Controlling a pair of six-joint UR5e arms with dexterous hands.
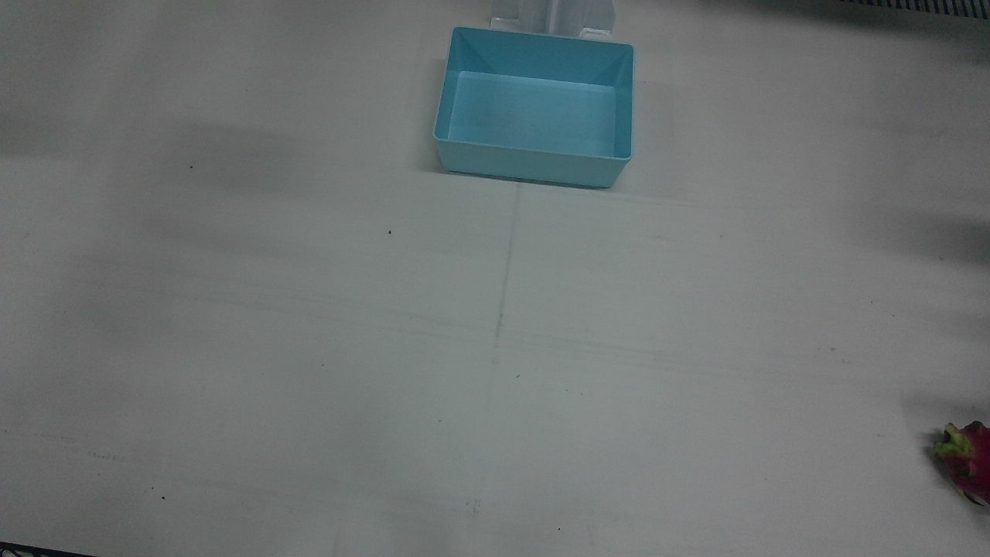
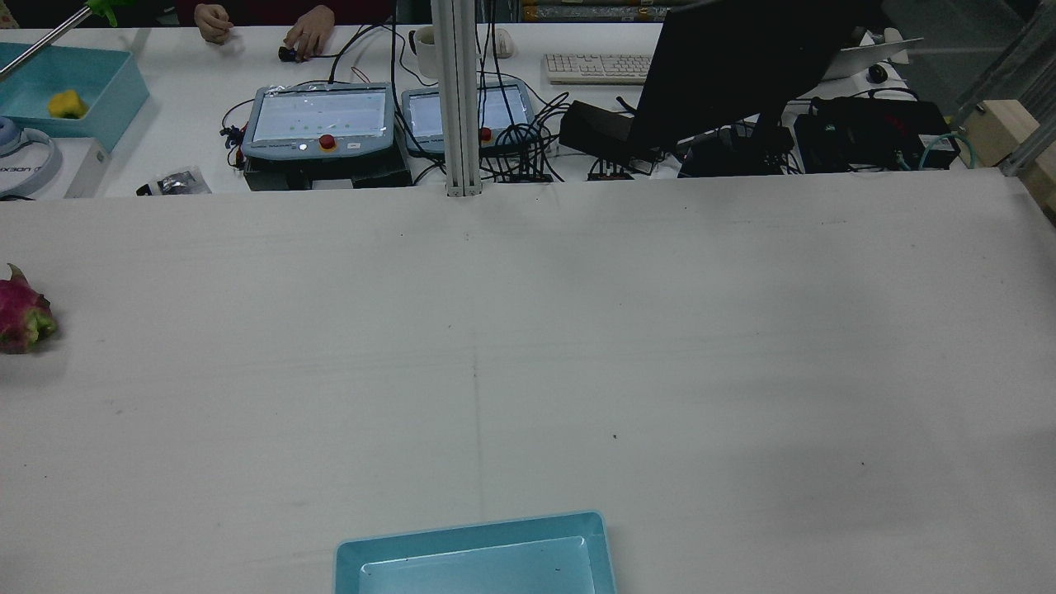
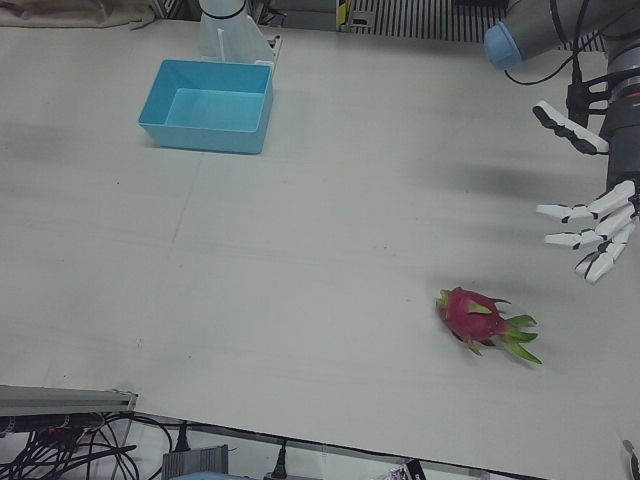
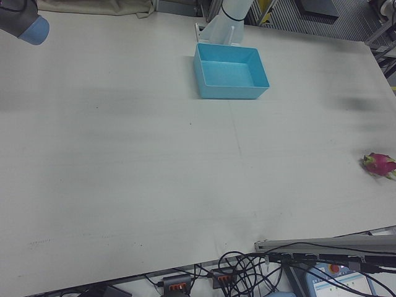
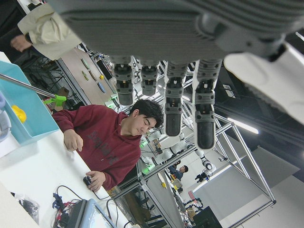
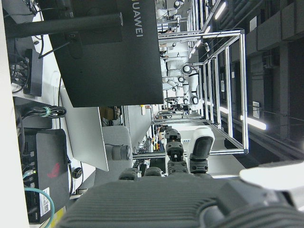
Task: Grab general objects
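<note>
A pink dragon fruit (image 3: 480,318) with green scales lies alone on the white table, near the edge on my left arm's side (image 1: 967,460) (image 2: 23,313) (image 4: 378,164). My left hand (image 3: 590,222) hovers above the table, off to the side of the fruit and apart from it, open with fingers spread. In the left hand view its fingers (image 5: 166,95) hang straight and hold nothing. A light blue bin (image 1: 534,166) stands empty near the arms' pedestals. My right hand (image 6: 183,156) appears only in its own view, open and empty, facing the desk's monitor.
Beyond the table's far edge stands a desk with two teach pendants (image 2: 320,120), a black monitor (image 2: 742,66), a keyboard and cables. A person (image 5: 111,137) sits there. A second teal bin (image 2: 99,99) holds a yellow object. An aluminium post (image 2: 458,99) rises at mid-edge.
</note>
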